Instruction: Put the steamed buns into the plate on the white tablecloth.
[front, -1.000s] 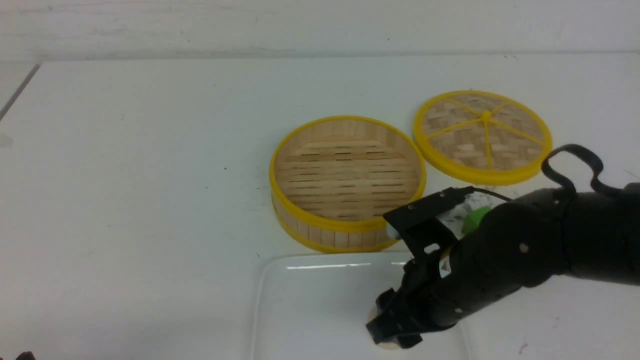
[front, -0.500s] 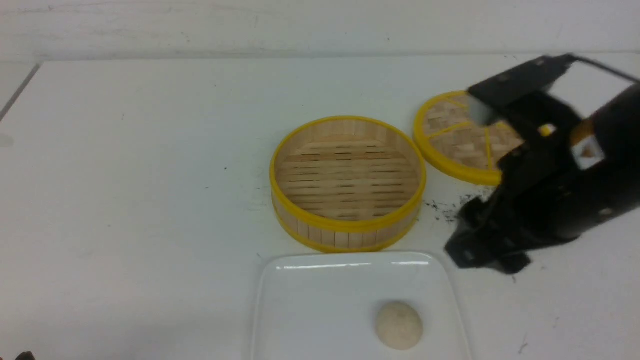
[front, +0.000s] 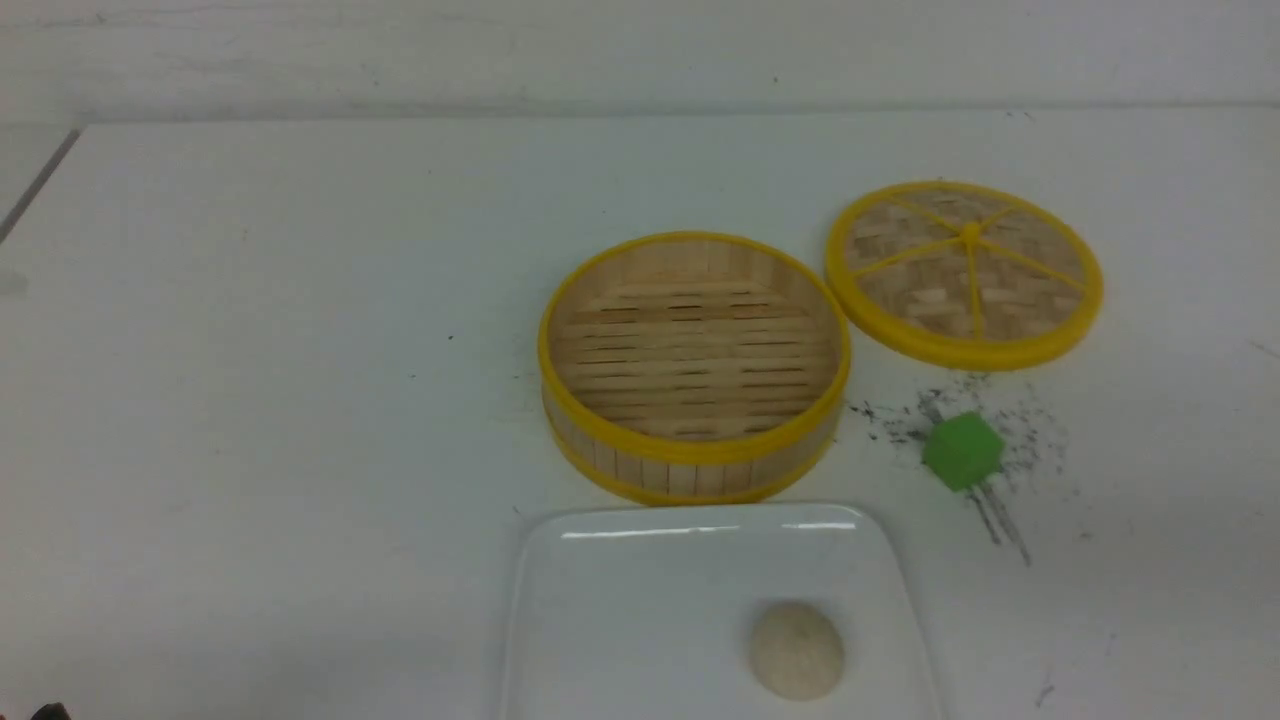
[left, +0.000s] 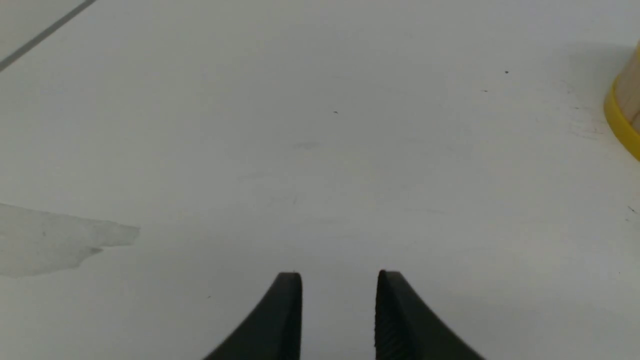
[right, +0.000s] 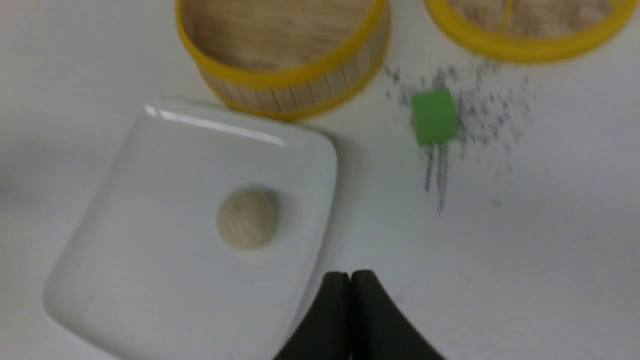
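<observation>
The cream steamed bun (front: 797, 650) lies on the glossy white plate (front: 620, 610) at the near middle of the white tablecloth (front: 250, 400). The right wrist view shows the bun (right: 247, 218) on the plate (right: 150, 235) as well. My right gripper (right: 349, 276) is shut and empty, above the cloth beside the plate's edge; it is out of the front view. My left gripper (left: 339, 277) is open and empty over bare cloth, far to the left of the basket.
An empty yellow-rimmed bamboo steamer basket (front: 694, 365) stands just behind the plate. Its woven lid (front: 965, 272) lies to the back right. A green cube (front: 962, 451) sits among dark specks to the right of the basket. The basket's rim shows in the left wrist view (left: 622, 115).
My right arm let go of the bun on the plate, lifted up and to the right, and has left the front view. The green cube is uncovered now.
</observation>
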